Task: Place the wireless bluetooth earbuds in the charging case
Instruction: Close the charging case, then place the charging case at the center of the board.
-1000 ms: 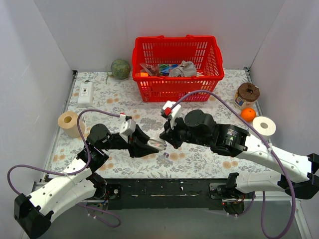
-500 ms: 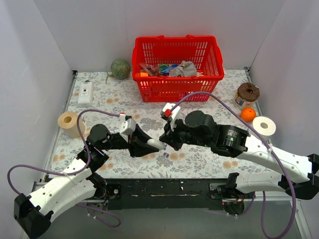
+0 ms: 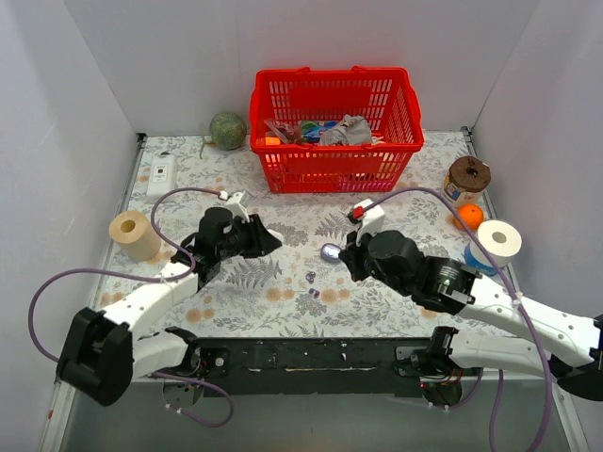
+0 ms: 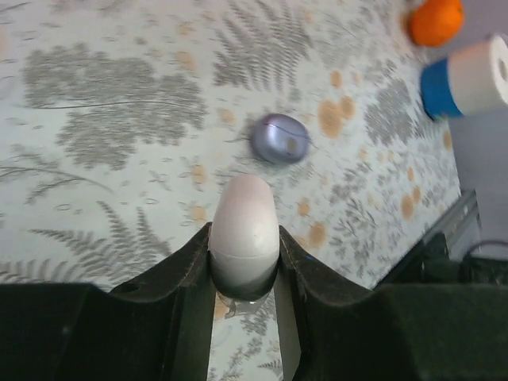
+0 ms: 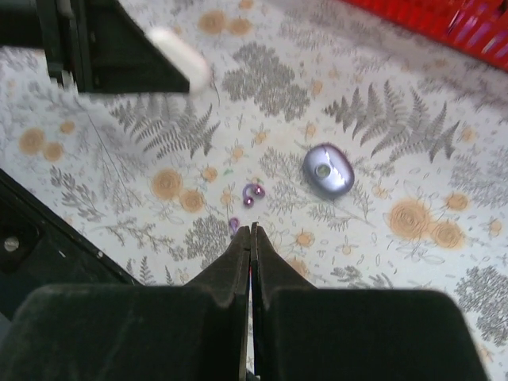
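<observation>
The charging case [image 3: 331, 251] [image 4: 279, 138] [image 5: 328, 170] is a lavender oval lying on the floral cloth mid-table. Two tiny dark purple earbuds lie loose near it: one [image 3: 310, 277] [image 5: 252, 193] closer to the case, the other [image 3: 314, 294] [image 5: 234, 225] nearer the front edge. My right gripper [image 3: 346, 260] [image 5: 252, 228] is shut and empty. It hovers just right of the case. My left gripper [image 3: 268, 241] [image 4: 243, 262] is shut on a white oval piece [image 4: 243, 226] [image 5: 178, 55], raised left of the case.
A red basket [image 3: 335, 132] of odds and ends stands at the back. A paper roll [image 3: 133, 234] is at the left. At the right are a roll [image 3: 497, 239] [image 4: 468, 78], an orange [image 3: 468, 216] [image 4: 435, 20] and a jar [image 3: 466, 178]. A green ball [image 3: 227, 129] and a white switch box [image 3: 162, 176] sit back left.
Both arms have drawn apart. The left swung back and left with the white oval in its jaws. The right pulled back to the right. The case and both earbuds now lie uncovered.
</observation>
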### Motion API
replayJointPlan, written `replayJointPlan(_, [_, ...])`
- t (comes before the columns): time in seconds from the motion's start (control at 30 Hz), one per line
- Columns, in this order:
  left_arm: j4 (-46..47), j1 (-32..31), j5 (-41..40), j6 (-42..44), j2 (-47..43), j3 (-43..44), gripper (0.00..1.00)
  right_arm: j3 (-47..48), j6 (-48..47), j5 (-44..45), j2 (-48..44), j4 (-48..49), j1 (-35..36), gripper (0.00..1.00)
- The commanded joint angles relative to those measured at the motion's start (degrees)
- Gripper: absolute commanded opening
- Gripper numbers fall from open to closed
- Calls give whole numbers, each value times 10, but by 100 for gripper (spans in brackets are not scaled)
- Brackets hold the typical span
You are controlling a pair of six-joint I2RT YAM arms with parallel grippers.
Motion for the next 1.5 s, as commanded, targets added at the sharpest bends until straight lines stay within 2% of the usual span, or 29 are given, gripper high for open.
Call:
replayJointPlan(0.0, [28,107,38,-57,80,11,0,-59,40,-28,3,59,-1,1])
replayJointPlan(0.07, [24,145,51,-36,117,29,0,-75,43,-40,-10,71,-1,1])
replayJointPlan(0.17, [26,166,66,4,181,65,0,-91,49,-46,-19,79,-1,1])
replayJointPlan(0.33, [-6,181,76,43,294,138,0,-113,50,-47,-28,89,-1,1])
replayJointPlan(0.5, [-28,184,80,50,376,157,1,-113,42,-44,-32,87,-2,1])
replayJointPlan(0.63, [-39,184,58,48,402,166,16,-106,41,-41,-30,82,-2,1])
replayJointPlan(0.67, [-42,184,52,44,404,166,26,-101,41,-41,-29,79,-2,1])
replayJointPlan(0.77, [-58,185,29,43,407,168,39,-98,37,-34,-27,75,-1,2])
replayJointPlan(1.27, [-159,218,-95,42,298,147,62,-115,37,-16,-35,67,-2,11])
replayJointPlan(1.43, [-198,218,-201,30,213,142,63,-120,33,8,-42,63,-2,14])
replayJointPlan(1.47, [-197,218,-212,13,191,132,98,-124,31,14,-43,65,-2,15])
